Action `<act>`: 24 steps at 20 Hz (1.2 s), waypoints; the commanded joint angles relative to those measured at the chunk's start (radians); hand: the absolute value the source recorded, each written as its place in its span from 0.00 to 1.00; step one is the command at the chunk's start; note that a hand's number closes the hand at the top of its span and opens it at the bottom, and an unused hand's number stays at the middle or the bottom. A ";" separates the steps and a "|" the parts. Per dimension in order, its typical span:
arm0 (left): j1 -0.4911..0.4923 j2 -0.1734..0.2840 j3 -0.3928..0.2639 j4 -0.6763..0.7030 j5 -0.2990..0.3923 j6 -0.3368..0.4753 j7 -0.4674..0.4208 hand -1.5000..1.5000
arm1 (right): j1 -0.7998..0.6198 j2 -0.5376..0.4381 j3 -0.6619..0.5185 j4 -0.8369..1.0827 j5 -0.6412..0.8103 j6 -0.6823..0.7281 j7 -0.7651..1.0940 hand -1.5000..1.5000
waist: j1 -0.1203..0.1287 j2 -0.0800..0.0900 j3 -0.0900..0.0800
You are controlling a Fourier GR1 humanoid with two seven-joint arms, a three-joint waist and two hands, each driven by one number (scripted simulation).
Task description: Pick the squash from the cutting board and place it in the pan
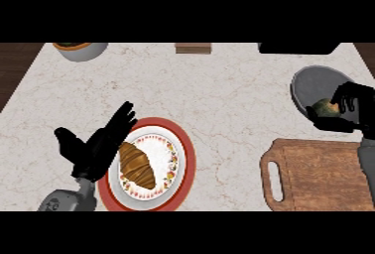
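Wooden cutting board [319, 173] sits bare, near right; beyond it, over the grey pan [311, 82], our right hand [344, 111] curls round the squash [324, 105]. Released near the rim, it could roll out. Left hand [99, 144] rests open.

surface [219, 79]: pale marble with faint brown veins | dark wood strips [15, 64] beyond its left and right edges | light: even, soft shadows
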 commanded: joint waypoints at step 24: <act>-0.046 -0.043 -0.027 -0.019 -0.031 -0.002 0.046 0.50 | -0.427 -0.137 -0.180 0.871 -0.017 0.017 -0.260 0.00 | 0.057 0.028 0.009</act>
